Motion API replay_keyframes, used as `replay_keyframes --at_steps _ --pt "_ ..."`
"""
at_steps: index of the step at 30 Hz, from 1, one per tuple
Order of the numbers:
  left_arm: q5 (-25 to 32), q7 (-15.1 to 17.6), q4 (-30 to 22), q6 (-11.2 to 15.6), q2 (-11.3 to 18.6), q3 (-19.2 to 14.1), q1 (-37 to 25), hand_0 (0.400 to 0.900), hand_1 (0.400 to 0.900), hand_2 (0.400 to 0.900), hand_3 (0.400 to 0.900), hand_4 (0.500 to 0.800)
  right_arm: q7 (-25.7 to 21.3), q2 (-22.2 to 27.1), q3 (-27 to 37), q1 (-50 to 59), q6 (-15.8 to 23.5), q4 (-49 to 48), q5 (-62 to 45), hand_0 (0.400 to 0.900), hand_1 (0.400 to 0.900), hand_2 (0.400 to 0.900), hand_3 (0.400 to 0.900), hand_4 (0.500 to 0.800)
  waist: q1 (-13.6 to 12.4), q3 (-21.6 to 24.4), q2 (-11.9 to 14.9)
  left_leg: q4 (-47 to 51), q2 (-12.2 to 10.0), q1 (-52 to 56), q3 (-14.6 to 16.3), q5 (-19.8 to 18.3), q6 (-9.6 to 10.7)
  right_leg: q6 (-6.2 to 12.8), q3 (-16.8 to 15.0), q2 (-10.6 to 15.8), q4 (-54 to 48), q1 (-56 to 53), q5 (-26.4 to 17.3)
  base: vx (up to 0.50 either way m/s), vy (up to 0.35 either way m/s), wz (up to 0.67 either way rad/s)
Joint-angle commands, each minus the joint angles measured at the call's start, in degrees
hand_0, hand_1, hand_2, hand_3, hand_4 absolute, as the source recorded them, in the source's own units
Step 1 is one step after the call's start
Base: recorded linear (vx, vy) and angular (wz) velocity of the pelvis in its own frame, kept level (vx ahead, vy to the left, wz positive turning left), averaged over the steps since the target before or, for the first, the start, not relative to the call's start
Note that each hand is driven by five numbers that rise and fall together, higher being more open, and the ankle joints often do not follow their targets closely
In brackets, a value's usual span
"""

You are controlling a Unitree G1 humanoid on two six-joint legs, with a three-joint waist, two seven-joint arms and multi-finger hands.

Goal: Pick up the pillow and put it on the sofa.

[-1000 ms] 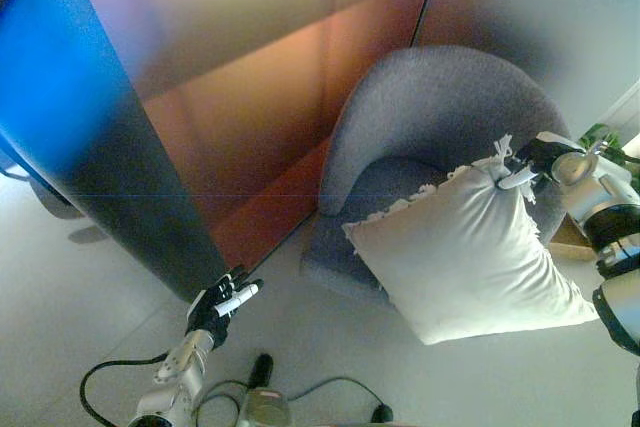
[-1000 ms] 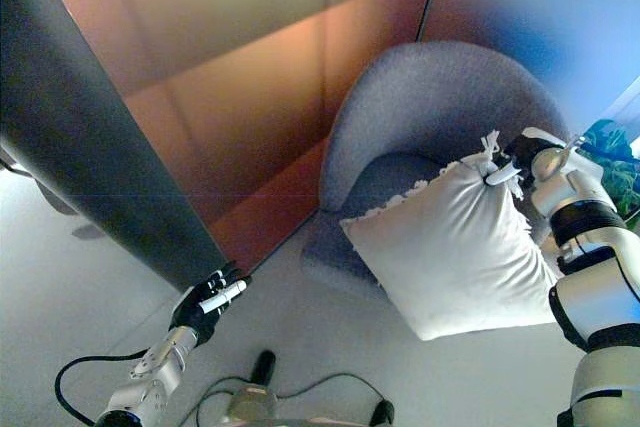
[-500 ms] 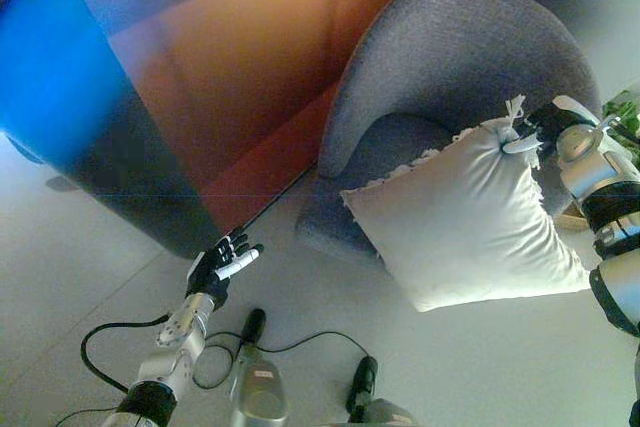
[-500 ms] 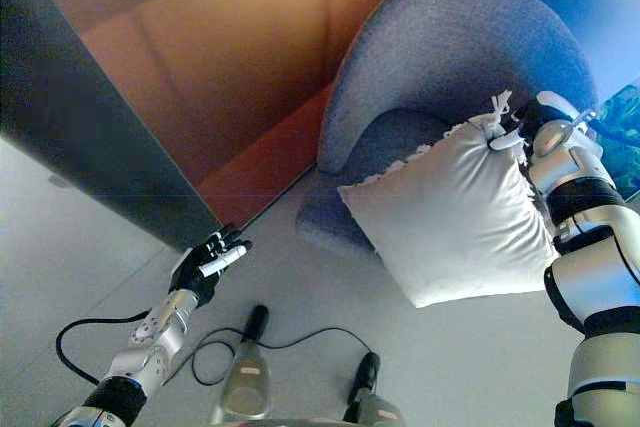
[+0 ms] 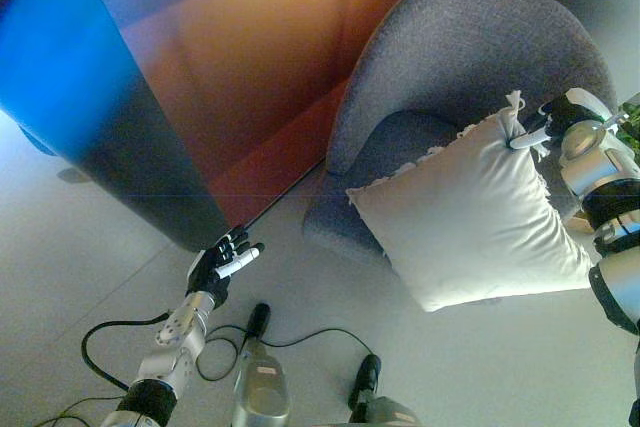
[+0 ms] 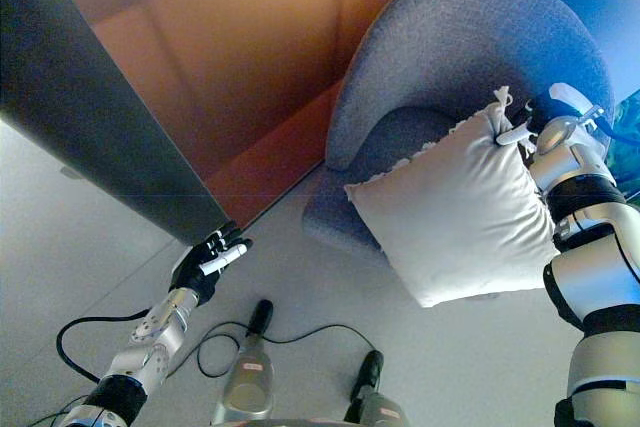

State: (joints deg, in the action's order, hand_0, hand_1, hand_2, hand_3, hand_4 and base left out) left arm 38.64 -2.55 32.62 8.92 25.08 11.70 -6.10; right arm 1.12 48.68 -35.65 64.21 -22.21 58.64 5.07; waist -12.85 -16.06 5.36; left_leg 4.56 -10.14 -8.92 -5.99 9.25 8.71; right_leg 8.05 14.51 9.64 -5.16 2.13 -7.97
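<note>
White pillow (image 5: 468, 217) off the floor, hanging by its top corner from the right hand (image 5: 545, 125), fingers pinched round that frilled corner. Dangles in front of the grey sofa (image 5: 470, 57), a round-backed tub seat; lower part overlaps the seat's front edge, bottom corner out over the floor (image 5: 480, 367). Cannot tell whether touching the cushion or hanging just clear of it.

Pick-up done, by the look of it. Left to do: carry the pillow further in over the seat, lower it until it rests against the cushion or back, then let go of the corner. Judged about two-thirds through. Likely to flop forward if dropped from here, with so much of it past the front edge.

Left hand (image 5: 222, 267) low at the left, fingers spread and relaxed, holding nothing, well apart from the pillow.

Pale, smooth floor, probably tile or polished concrete. Reddish-brown wall (image 5: 250, 57) behind the sofa, with a dark grey column or panel (image 5: 130, 147) slanting down at the left, its foot near the left hand. Green leaves (image 6: 628, 132) at the right edge, beside the sofa, likely a plant.
</note>
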Motion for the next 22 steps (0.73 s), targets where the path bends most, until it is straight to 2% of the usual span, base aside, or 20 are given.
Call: replay_keyframes --at_steps 1,13,22 --pt "1.32 -1.06 -4.13 5.86 2.2 2.83 -4.23 0.9 0.9 0.9 0.9 0.8 -5.33 4.33 -3.5 10.95 -0.05 1.25 3.89 0.9 0.9 0.9 0.9 0.8 -0.55 3.58 0.56 0.44 -0.14 2.89 0.96 -4.29 -1.77 3.39 -2.71 4.02 0.89 0.32 -0.17 0.0 0.0 0.0" --pt "1.05 -1.71 -4.79 5.04 1.82 2.1 -2.73 0.9 0.9 0.9 0.9 0.8 -6.59 5.69 -2.77 10.1 1.42 0.22 4.41 0.9 0.9 0.9 0.9 0.8 -0.18 4.78 0.6 0.44 -0.15 4.13 1.52 -4.69 -1.55 3.45 -2.97 4.26 0.86 -0.61 0.1 0.02 0.003 -0.01" --pt "-0.62 -1.92 -4.04 3.35 1.09 1.4 -1.19 0.9 0.9 0.9 0.9 0.8 -4.53 5.19 0.93 4.34 2.24 -2.19 4.58 0.9 0.9 0.9 0.9 0.8 0.3 7.25 0.95 0.44 -0.22 6.45 2.35 -5.22 -1.49 3.77 -2.79 4.88 0.85 -2.72 0.55 0.05 0.013 0.0"
